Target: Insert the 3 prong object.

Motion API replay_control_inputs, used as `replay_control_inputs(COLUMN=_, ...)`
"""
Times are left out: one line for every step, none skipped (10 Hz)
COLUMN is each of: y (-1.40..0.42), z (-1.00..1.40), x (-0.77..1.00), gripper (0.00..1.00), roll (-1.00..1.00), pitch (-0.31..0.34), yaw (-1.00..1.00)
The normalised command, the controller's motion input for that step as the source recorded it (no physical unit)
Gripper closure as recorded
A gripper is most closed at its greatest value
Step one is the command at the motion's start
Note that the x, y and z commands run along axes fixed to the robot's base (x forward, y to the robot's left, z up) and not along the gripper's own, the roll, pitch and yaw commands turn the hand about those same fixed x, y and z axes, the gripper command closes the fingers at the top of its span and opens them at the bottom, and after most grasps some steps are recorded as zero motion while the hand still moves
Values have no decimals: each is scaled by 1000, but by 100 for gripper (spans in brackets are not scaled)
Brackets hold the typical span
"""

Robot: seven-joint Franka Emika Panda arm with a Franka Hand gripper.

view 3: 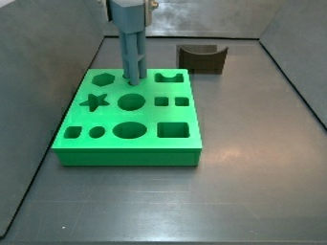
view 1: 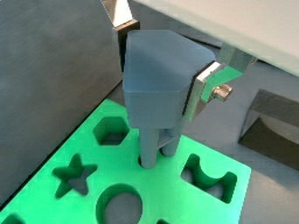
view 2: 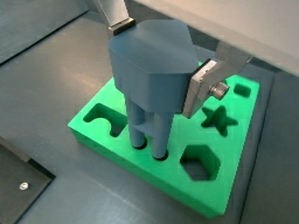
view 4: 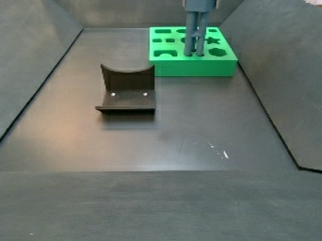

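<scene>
The 3 prong object point(view 1: 162, 79) is a blue-grey piece with a thick head and parallel rods. My gripper point(view 2: 152, 66) is shut on its head, silver fingers point(view 2: 205, 80) on two sides. It stands upright with the rod tips in holes near one edge of the green block point(view 2: 138, 149). In both side views the object point(view 3: 130, 43) point(view 4: 198, 24) rises from the green block point(view 3: 128, 144) point(view 4: 189, 64). The gripper point(view 3: 130, 8) is at the top edge of a side view.
The green block has several shaped holes: a star point(view 3: 94, 101), a hexagon point(view 2: 198, 163), ovals, squares. A dark brown block with a curved notch point(view 3: 201, 58) point(view 4: 126, 89) lies apart on the dark floor. Dark walls surround the floor.
</scene>
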Motion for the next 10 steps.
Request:
replay_control_inputs(y=69, z=-303, x=-223, gripper=100, roll=0, pitch=0, yaw=-466)
replay_control_inputs(y=0, z=-397, x=-97, gripper=100, roll=0, pitch=0, yaw=-360)
replay_control_inputs(y=0, z=-443, x=-97, gripper=100, roll=-110, pitch=-26, yaw=-214)
replay_control_inputs(y=-57, z=-380, x=97, gripper=100, roll=-174, pitch=0, yaw=20)
replay_control_inputs(y=-74, z=-434, x=406, gripper=100, roll=-80, pitch=23, yaw=114)
replay_control_inputs(y=-20, z=-454, x=403, gripper=100, roll=0, pitch=19, yaw=126)
replay_control_inputs(y=-66, z=-417, x=134, gripper=100, roll=-50, pitch=0, yaw=97)
replay_control_inputs(y=-54, z=-446, x=80, gripper=100, roll=-63, pitch=0, yaw=54)
replay_control_inputs(y=-74, z=-574, x=14, gripper=100, roll=-4, pitch=-39, yaw=0)
replay_control_inputs(y=-131, z=-637, x=0, gripper=100, roll=33, pitch=-84, yaw=0)
